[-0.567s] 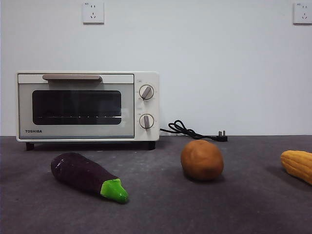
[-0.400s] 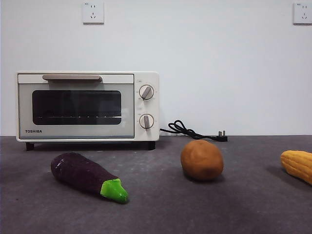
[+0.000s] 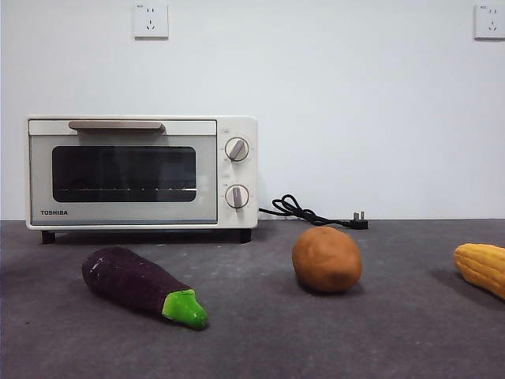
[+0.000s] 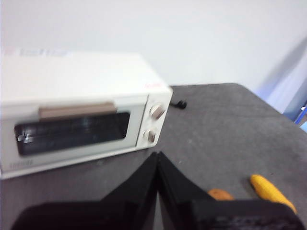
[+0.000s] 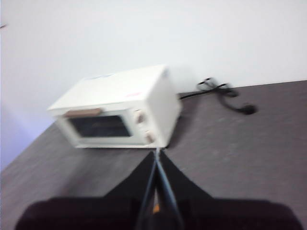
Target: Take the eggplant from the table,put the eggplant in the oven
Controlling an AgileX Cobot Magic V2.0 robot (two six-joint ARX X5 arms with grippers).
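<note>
The dark purple eggplant [image 3: 142, 285] lies on the grey table [image 3: 260, 347] at the front left, its green stem cap pointing toward the near right. Behind it stands the cream oven [image 3: 142, 172] with its glass door closed; the oven [image 4: 81, 110] also shows in the left wrist view and the oven [image 5: 117, 108] in the right wrist view. My left gripper [image 4: 157, 160] is shut and empty, high above the table. My right gripper [image 5: 157, 158] is shut too, also raised. Neither gripper appears in the front view. Both wrist views hide the eggplant.
A round brown potato [image 3: 327, 259] sits mid-table, and a yellow corn cob [image 3: 481, 267] lies at the right edge. The oven's black cord and plug [image 3: 312, 212] trail along the back wall. The corn [image 4: 271, 191] also shows in the left wrist view.
</note>
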